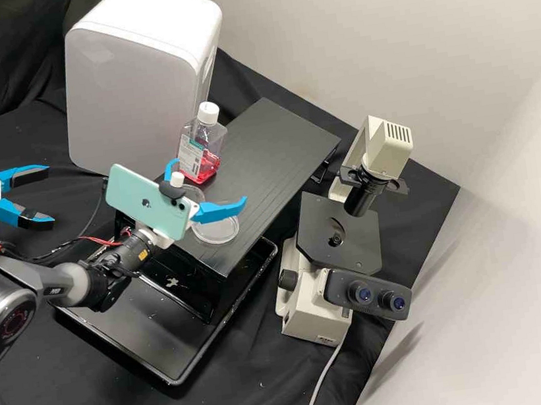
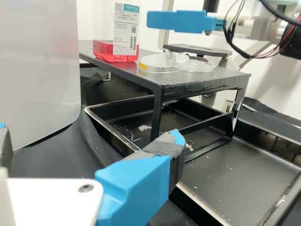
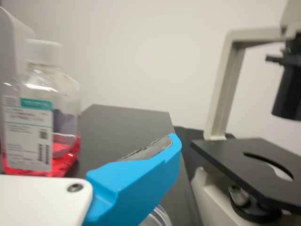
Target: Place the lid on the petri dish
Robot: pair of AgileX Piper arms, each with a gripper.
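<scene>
The right gripper hovers over the platform with its blue fingers spread apart and nothing between them. One finger is largely hidden behind the wrist camera in the high view, and the right wrist view shows one finger alone. Beneath it lie two clear round pieces. The dish, with a yellowish rim, is half covered by the gripper. What looks like the lid lies flat at its 5 o'clock. From the left wrist view the two overlap, and I cannot tell whether they touch or which is really the lid. A clear rim is cut off at the edge of the right wrist view.

The left gripper hangs at 9 o'clock of the high view, above the black cloth, wide open and empty. Its arm is cut off by the frame.

The bottle of red liquid stands at 12 o'clock of the dish, just beside the gripper's far finger. The lid lies near the platform's 6 o'clock corner, close to the drop into the tray below. From the lid toward 1 o'clock the ribbed top runs on to its far edge. The white box stands at 11 o'clock, behind the bottle. The microscope stands at 3 o'clock, with a narrow gap between its stage and the platform's edge.
</scene>
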